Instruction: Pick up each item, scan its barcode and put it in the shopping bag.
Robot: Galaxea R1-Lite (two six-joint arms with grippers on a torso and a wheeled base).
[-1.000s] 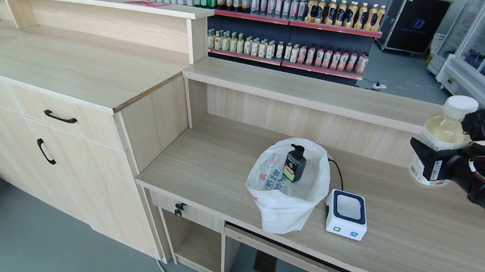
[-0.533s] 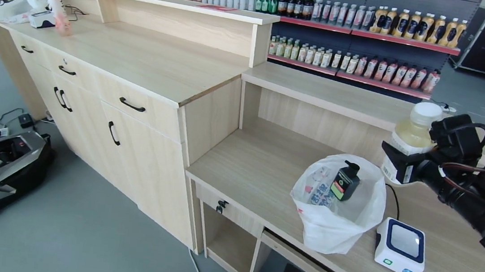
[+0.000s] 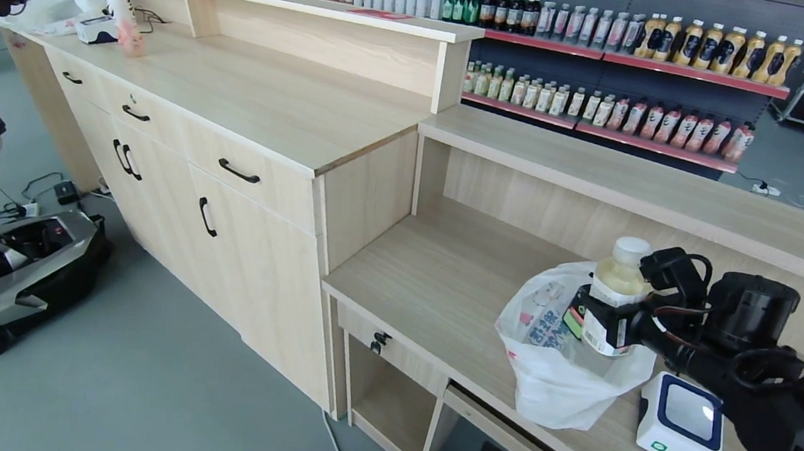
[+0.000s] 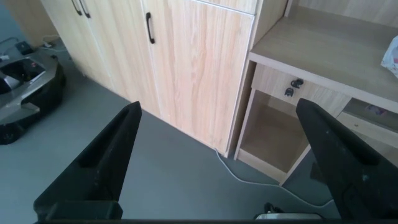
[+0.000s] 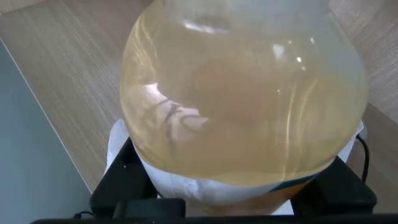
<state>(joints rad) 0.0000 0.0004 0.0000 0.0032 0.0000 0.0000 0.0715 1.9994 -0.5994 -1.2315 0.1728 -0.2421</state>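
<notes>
At the right middle of the head view, the right pincer (image 3: pixel 606 328) grips a bottle (image 3: pixel 619 282) upright at its label, just over the open mouth of the white bag (image 3: pixel 550 379) standing on the worktop (image 3: pixel 442 274). The scanner (image 3: pixel 681 425) sits just beside the bag, toward the lower right. The left pincer (image 4: pixel 217 162) is spread wide and holds nothing, above the floor (image 4: pixel 155 180).

We find the shopping bag (image 3: pixel 550 376) standing on the lower bench (image 3: pixel 442 274), near its front edge. The scanner (image 3: pixel 681 425) sits just beside it on the right. The bottle (image 3: pixel 614 300) is upright in the jaws of the right gripper (image 3: pixel 604 327), at the bag's open mouth. Shelves (image 3: pixel 614 53) of drinks run behind the bench. To the left stands the higher cupboard (image 3: pixel 260 225), and the left gripper (image 4: pixel 216 109) hangs over the floor (image 4: pixel 174 180) before it.
</notes>
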